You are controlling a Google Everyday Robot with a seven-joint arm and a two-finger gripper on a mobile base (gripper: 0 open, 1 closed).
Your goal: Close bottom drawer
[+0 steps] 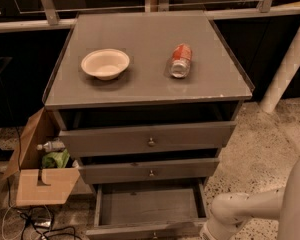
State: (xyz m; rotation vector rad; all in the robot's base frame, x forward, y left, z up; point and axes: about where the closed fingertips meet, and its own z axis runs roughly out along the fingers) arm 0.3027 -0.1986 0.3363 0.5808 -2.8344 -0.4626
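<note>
Just right of the cabinet's [145,34] base, our white arm [240,209] dips past the bottom edge. We cannot see the gripper or tell its state. The bottom drawer [147,206], lowest of 3, stands pulled out. On the cabinet top sit a bowl [105,63] and a red can [180,60].

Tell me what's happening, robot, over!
Gripper out of view, past white arm low right. Wide grey bottom drawer pulled open. Nothing seen blocking it.

Three drawers [149,140] [150,171] [149,207], one bowl [105,63] (one can [180,60])
</note>
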